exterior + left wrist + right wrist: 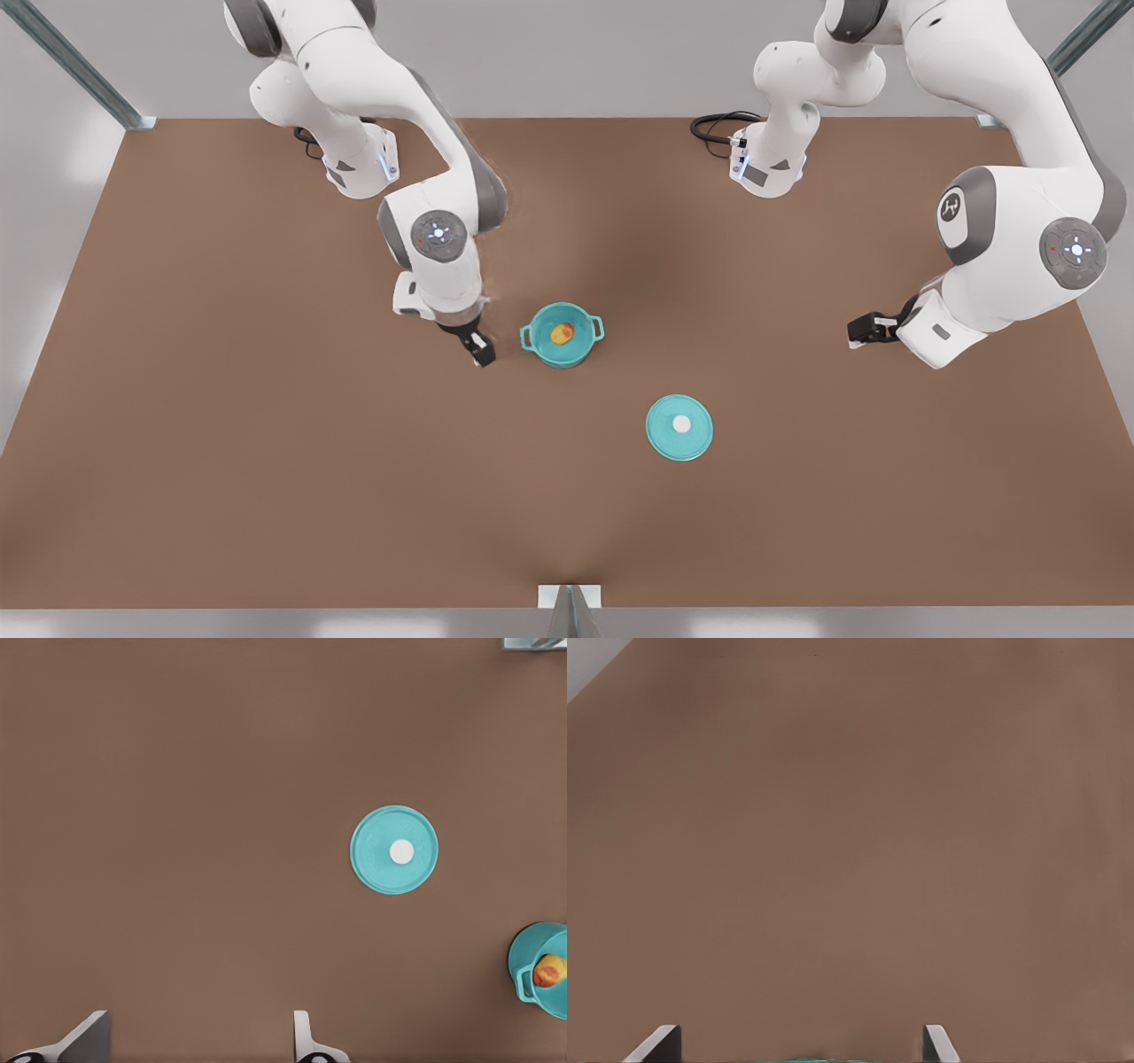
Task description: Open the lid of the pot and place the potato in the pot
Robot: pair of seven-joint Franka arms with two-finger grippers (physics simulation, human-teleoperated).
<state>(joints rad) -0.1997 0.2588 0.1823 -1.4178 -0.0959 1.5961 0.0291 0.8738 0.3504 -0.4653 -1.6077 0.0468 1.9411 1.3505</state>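
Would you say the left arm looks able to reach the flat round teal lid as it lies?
Probably yes. The teal lid lies alone on the brown table, white knob up, clear of the round teal pot; nothing stands between it and the open left end effector.

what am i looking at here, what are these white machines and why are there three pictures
These are two white robot arms over a brown table. The big picture comes from a camera off the arms. The other two come from a camera on each arm's wrist. On the table stands a teal pot with a potato inside. Its lid lies apart, flat on the table. The right tool hangs beside the pot. The left tool waits at the front view's right. Both are open and hold nothing.
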